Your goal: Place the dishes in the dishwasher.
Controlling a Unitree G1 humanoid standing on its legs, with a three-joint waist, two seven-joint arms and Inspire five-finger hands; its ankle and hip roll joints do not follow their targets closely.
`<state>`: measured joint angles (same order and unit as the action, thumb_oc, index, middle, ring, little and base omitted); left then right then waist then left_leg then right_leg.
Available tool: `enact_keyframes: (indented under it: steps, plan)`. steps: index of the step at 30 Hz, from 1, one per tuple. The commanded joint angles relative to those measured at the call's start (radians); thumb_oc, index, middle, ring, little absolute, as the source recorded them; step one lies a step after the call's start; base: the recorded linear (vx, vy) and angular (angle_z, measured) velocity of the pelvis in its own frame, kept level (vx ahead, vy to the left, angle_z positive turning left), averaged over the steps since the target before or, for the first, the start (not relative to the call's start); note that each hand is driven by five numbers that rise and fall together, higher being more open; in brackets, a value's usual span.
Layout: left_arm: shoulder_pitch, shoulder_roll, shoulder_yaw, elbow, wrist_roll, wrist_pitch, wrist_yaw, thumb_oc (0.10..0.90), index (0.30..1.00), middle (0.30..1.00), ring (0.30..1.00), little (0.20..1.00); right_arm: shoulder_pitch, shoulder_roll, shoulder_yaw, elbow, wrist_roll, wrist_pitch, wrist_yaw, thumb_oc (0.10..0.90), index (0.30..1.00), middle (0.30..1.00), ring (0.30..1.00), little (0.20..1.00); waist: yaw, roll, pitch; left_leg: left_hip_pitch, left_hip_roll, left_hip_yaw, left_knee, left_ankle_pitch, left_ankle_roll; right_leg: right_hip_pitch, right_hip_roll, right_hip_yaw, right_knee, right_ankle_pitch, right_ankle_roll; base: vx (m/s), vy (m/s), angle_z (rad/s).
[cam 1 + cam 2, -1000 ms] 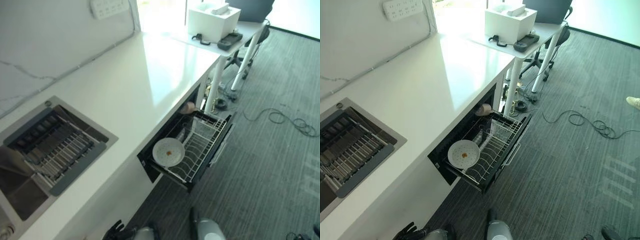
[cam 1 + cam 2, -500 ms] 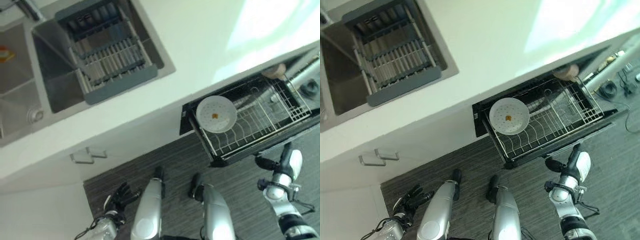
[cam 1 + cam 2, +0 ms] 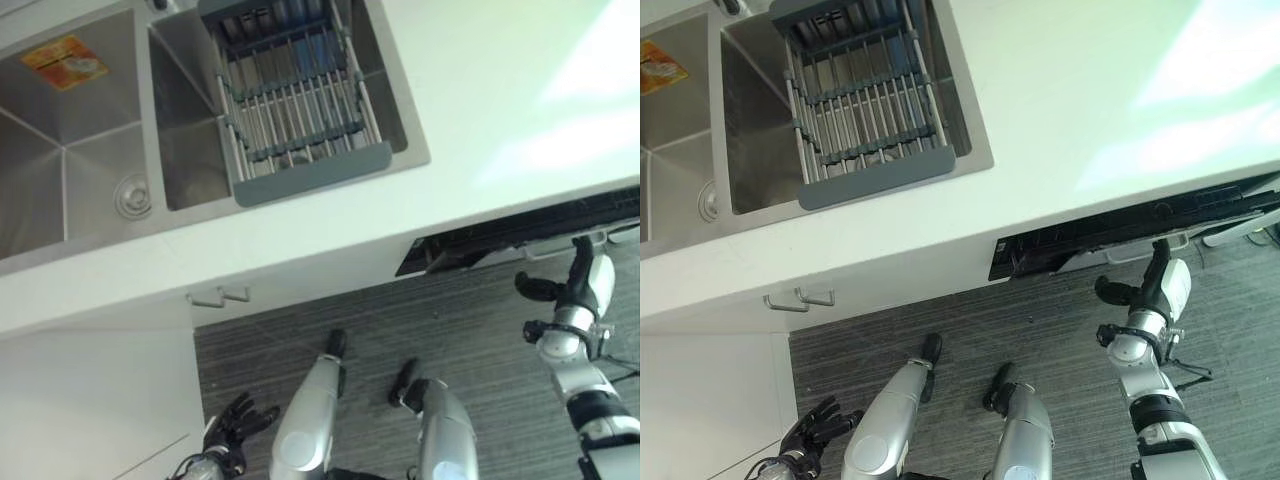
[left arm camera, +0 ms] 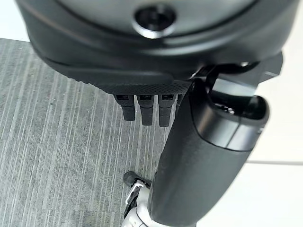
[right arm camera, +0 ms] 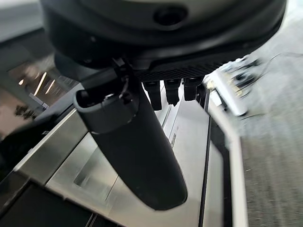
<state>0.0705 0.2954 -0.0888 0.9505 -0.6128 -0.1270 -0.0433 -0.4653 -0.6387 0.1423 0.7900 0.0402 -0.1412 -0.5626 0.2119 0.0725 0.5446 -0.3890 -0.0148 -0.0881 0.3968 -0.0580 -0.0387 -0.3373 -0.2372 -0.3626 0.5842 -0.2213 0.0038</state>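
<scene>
Table with sink and drying rack. Dishwasher drawer was pulled out with the plate on its rack; now it's nearly pushed in, plate hidden inside. Right hand sits just below the drawer front, fingers straight, gripping nothing. Left hand hangs low by the floor, fingers spread, empty. Loading looks done; closing nearly finished.

Bright daylight glares on the countertop; right wrist view seems motion-blurred.
</scene>
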Motion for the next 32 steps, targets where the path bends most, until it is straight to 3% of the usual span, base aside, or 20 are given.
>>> enact_keyframes:
  steps: [1,4,8,10,13,16,18,19,21,23,24,29,30,32]
  plan:
    - [0.042,0.07,-0.024,-0.074,0.01,-0.067,-0.049,0.8,0.9,0.9,0.9,0.9,-0.287,-0.169,0.101,-0.145,-0.12,-0.163,0.058,0.8,0.9,0.9,0.9,0.9,0.06,0.048,-0.025,0.04,0.016,0.002,-0.097,0.058,0.039,0.049,0.031,0.027,0.138,-0.106,-0.014,0.04,0.033,0.2]
    - [0.037,0.096,-0.033,-0.104,-0.006,-0.087,-0.079,0.8,0.9,0.9,0.9,0.9,-0.419,-0.2,0.161,-0.096,-0.135,-0.165,0.181,0.8,0.9,0.9,0.9,0.9,0.097,0.058,-0.025,0.02,0.011,-0.016,-0.097,0.067,0.038,0.053,0.026,0.007,0.137,-0.108,-0.01,0.04,0.017,0.11]
    - [0.026,0.165,-0.062,-0.204,-0.028,-0.084,-0.139,0.8,0.9,0.9,0.9,0.9,-0.632,-0.24,0.292,0.005,-0.046,-0.118,0.224,0.8,0.9,0.9,0.9,0.9,0.16,0.054,-0.025,-0.009,0.009,-0.036,-0.097,0.078,0.035,0.097,0.022,-0.055,0.125,-0.116,-0.009,0.1,-0.053,0.22]
    - [0.021,0.183,-0.06,-0.252,-0.078,-0.057,-0.193,0.8,0.9,0.9,0.9,0.9,-0.625,-0.223,0.269,0.019,-0.015,-0.096,0.25,0.8,0.9,0.9,0.9,0.9,0.173,0.047,-0.025,-0.009,0.002,-0.043,-0.097,0.074,0.039,0.115,0.021,-0.071,0.124,-0.12,-0.007,0.09,-0.097,0.47]
    - [0.035,0.153,-0.055,-0.271,-0.157,-0.01,-0.302,0.8,0.9,0.9,0.9,0.9,-0.497,-0.15,0.23,0.008,0.079,-0.062,0.274,0.8,0.9,0.9,0.9,0.9,0.174,0.042,-0.025,0.027,-0.002,-0.06,-0.097,0.063,0.039,0.177,0.028,-0.082,0.08,-0.112,-0.001,0.08,-0.008,0.09]
    - [0.052,0.097,-0.025,-0.275,-0.144,-0.013,-0.326,0.8,0.9,0.9,0.9,0.9,-0.207,0.004,0.175,-0.057,0.069,-0.064,0.238,0.8,0.9,0.9,0.9,0.9,0.139,0.032,-0.048,0.063,0.009,-0.054,-0.097,0.044,0.034,0.253,0.051,-0.071,-0.024,-0.086,0.012,0.09,0.039,0.37]
    - [0.056,0.083,-0.014,-0.267,-0.132,-0.023,-0.323,0.8,0.9,0.9,0.9,0.9,-0.088,0.058,0.177,-0.08,0.077,-0.05,0.221,0.8,0.9,0.9,0.9,0.9,0.12,0.026,-0.063,0.075,0.018,-0.045,-0.097,0.035,0.03,0.285,0.063,-0.067,-0.071,-0.073,0.017,0.06,0.036,0.46]
    - [0.058,0.063,0.0,-0.254,-0.129,-0.027,-0.32,0.8,0.9,0.9,0.9,0.9,0.054,0.104,0.17,-0.087,0.071,-0.074,0.208,0.8,0.9,0.9,0.9,0.9,0.097,0.023,-0.08,0.087,0.026,-0.033,-0.097,0.026,0.025,0.315,0.072,-0.063,-0.115,-0.062,0.024,0.04,0.05,-0.01]
    - [0.067,0.044,0.02,-0.243,-0.11,-0.033,-0.31,0.8,0.9,0.9,0.9,0.9,0.174,0.138,0.157,-0.081,0.095,-0.069,0.198,0.8,0.9,0.9,0.9,0.9,0.074,0.022,-0.097,0.099,0.033,-0.017,-0.097,0.018,0.02,0.343,0.081,-0.059,-0.157,-0.051,0.031,0.02,0.046,-0.14]
    - [0.07,0.034,0.038,-0.228,-0.094,-0.039,-0.299,0.8,0.9,0.9,0.9,0.9,0.28,0.166,0.132,-0.056,0.141,-0.101,0.188,0.8,0.9,0.9,0.9,0.9,0.043,0.016,-0.115,0.116,0.044,0.001,-0.097,0.008,0.016,0.368,0.093,-0.054,-0.197,-0.037,0.039,-0.03,0.04,-0.19]
    - [0.064,0.029,0.049,-0.218,-0.09,-0.033,-0.291,0.8,0.9,0.9,0.9,0.9,0.341,0.178,0.098,-0.034,0.138,-0.129,0.208,0.8,0.9,0.9,0.9,0.9,0.018,0.026,-0.13,0.109,0.06,0.013,-0.097,0.023,0.019,0.372,0.107,-0.065,-0.229,0.0,0.039,-0.08,0.054,-0.17]
    - [0.046,0.018,0.07,-0.177,-0.016,-0.011,-0.244,0.8,0.9,0.9,0.9,0.9,0.469,0.2,0.02,0.022,0.134,-0.195,0.216,0.8,0.9,0.9,0.9,0.9,-0.048,0.002,-0.174,0.149,0.075,0.054,-0.097,-0.005,0.024,0.388,0.107,-0.021,-0.284,0.031,0.06,-0.01,0.027,-0.35]
    - [0.028,0.02,0.06,-0.138,0.034,0.002,-0.252,0.8,0.9,0.9,0.9,0.9,0.491,0.199,0.003,0.04,0.086,-0.221,0.222,0.8,0.9,0.9,0.9,0.9,-0.084,-0.006,-0.193,0.173,0.079,0.076,-0.097,-0.025,0.029,0.374,0.102,0.011,-0.284,0.032,0.063,-0.03,0.043,-0.7]
    - [0.016,0.025,0.044,-0.115,0.079,0.035,-0.274,0.8,0.9,0.9,0.9,0.9,0.496,0.198,-0.006,0.049,0.107,-0.226,0.221,0.8,0.9,0.9,0.9,0.9,-0.1,-0.008,-0.203,0.185,0.081,0.088,-0.097,-0.036,0.032,0.368,0.1,0.028,-0.284,0.035,0.068,-0.02,0.018,-0.82]
